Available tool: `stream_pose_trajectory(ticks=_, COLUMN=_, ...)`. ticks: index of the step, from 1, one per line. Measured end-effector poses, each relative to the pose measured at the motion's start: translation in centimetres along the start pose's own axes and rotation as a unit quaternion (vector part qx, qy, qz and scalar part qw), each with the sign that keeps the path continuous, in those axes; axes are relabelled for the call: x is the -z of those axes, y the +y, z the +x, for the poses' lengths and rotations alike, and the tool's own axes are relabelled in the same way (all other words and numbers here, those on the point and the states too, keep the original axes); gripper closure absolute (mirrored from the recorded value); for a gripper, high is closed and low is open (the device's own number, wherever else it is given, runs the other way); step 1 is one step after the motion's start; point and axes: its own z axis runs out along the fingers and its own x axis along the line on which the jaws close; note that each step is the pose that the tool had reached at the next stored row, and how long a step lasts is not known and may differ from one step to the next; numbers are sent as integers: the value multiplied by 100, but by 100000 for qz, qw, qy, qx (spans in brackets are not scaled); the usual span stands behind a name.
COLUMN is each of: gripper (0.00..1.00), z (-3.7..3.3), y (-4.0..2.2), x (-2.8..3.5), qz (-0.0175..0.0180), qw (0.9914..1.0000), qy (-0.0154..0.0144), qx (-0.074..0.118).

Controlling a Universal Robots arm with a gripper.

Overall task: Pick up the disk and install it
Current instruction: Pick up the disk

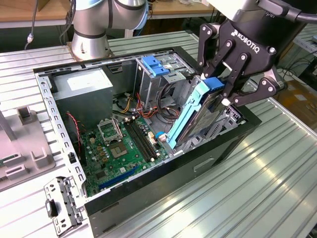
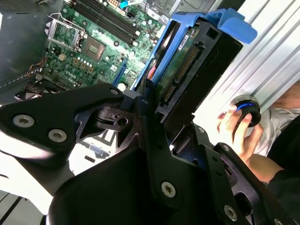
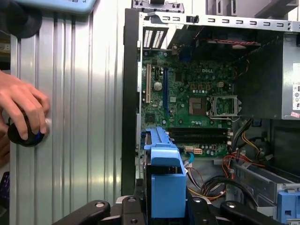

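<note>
Fingers of the gripper are seen closed narrow on the upper end of the disk, with black links pressed to each broad side and the blue carrier tab caught between them; in the second wrist view the connector edge and green circuit board of the disk are shown just past the fingertips. The disk is held steeply tilted, its upper end in the grip and its lower end dipped into the open computer case, close to the edge of the motherboard and beside the case wall at the exterior view's right; whether anything below is touched cannot be told. The drive is judged to be stiff, dense and fairly heavy for its size, with smooth metal faces that could slip. Its exposed board and connector are judged fragile, so the plastic rails and flat sides are thought the safer places for a hold. Further in, a metal drive cage and a grey power supply are seen beyond the motherboard. Outside the case, on the ribbed metal table, a person's hand is rested on a round black-and-blue knob
</note>
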Motion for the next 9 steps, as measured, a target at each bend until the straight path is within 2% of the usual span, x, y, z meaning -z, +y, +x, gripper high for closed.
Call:
stream_pose_trajectory(ticks=6, gripper=64, z=-5, y=-20, x=86, qz=8, qw=99994, qy=-1062, qx=14)
stream_pose_trajectory(ticks=9, gripper=64, z=-7, y=-22, x=120, qz=7, qw=99990, qy=-1393, qx=14)
